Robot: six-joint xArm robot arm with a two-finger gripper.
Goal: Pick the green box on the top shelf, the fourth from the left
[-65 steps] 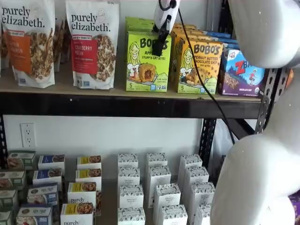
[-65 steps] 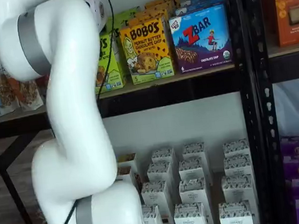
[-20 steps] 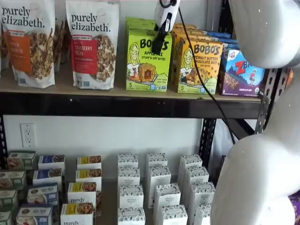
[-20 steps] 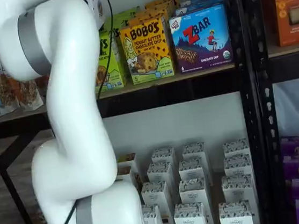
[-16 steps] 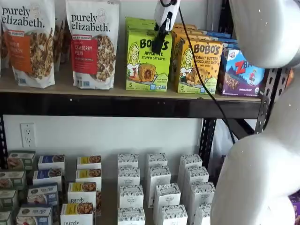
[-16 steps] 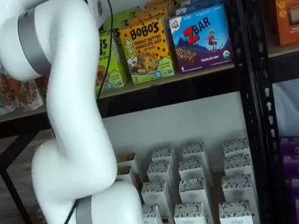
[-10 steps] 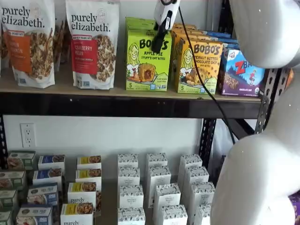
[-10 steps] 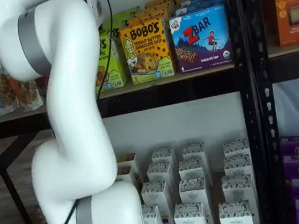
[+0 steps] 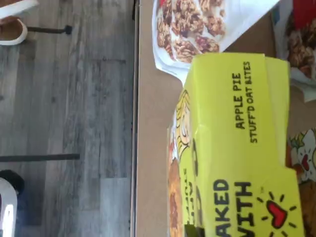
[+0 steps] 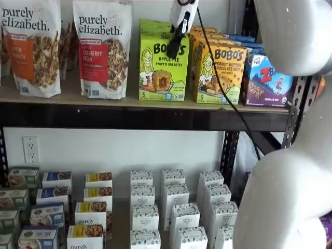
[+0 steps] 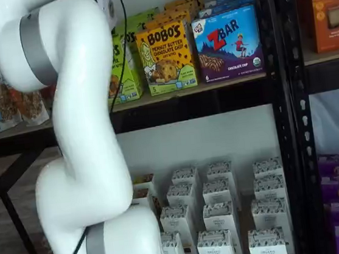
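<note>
The pincer hangs from the upper edge in a shelf view, white body above and black fingers below, in front of the top part of the green box; the fingers show side-on as one dark shape, so I cannot tell if they are spread or pressed together, or if they touch the box; a black cable runs down beside them. The green box stands upright at the front of the top shelf, between a granola bag and an orange box; more green boxes stand behind it; a blue box stands at the far end. In the wrist view the green box fills much of the picture, with the words "APPLE PIE" on it, on the tan board; grey floor lies beyond the edge. In a shelf view the white arm covers most of the green box.
</note>
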